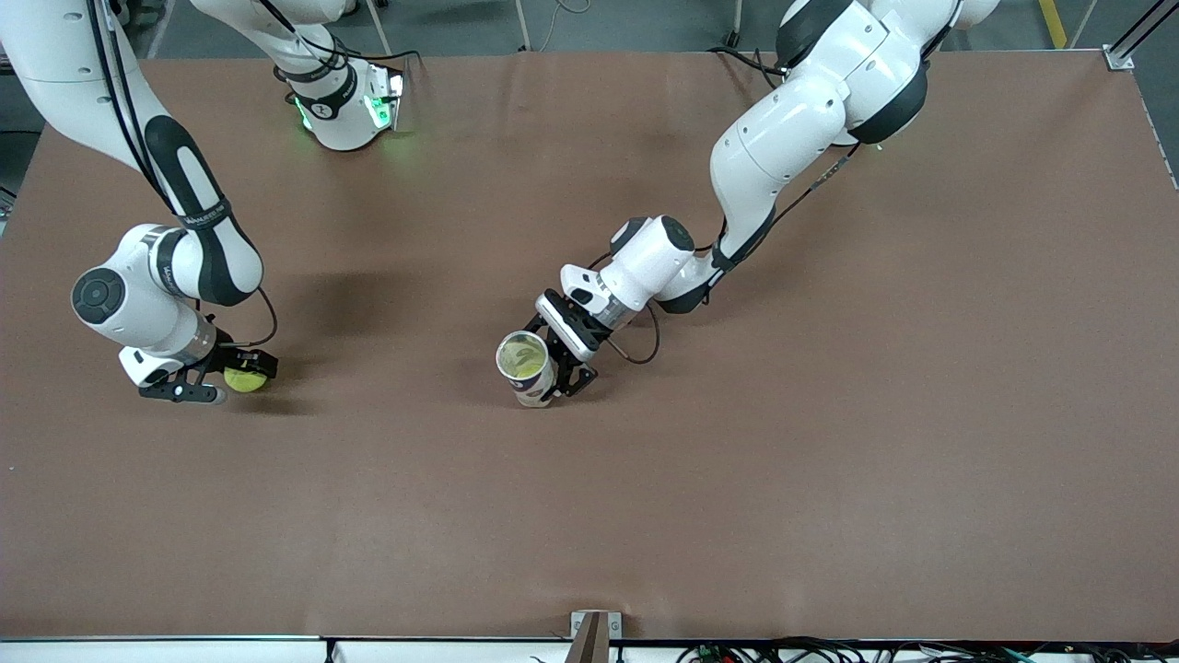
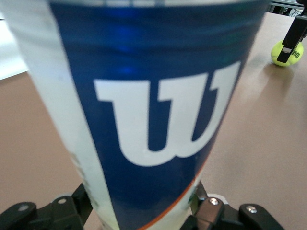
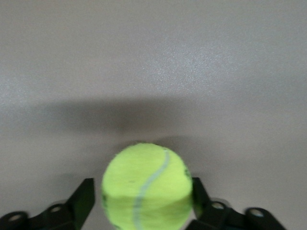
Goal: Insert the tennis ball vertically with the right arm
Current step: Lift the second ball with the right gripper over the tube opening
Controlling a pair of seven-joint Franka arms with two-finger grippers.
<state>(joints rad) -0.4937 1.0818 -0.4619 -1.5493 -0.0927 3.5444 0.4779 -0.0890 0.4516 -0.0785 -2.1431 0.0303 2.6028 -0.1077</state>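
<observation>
Closing on the tennis ball (image 1: 244, 378) low at the right arm's end of the tabletop (image 1: 829, 460), right hand (image 1: 224, 378) still open with a finger (image 3: 82, 199) on either side of it, ball right at the surface and close above its own shadow. Clenched around the can (image 1: 527, 368) near the middle of the tabletop, left hand (image 1: 558, 376) holding that blue-and-white tube upright with its open mouth facing up, well apart from the ball. Showing from the left wrist view the big white logo on the can's blue wall, and the ball small between dark fingers toward the right arm's end.
</observation>
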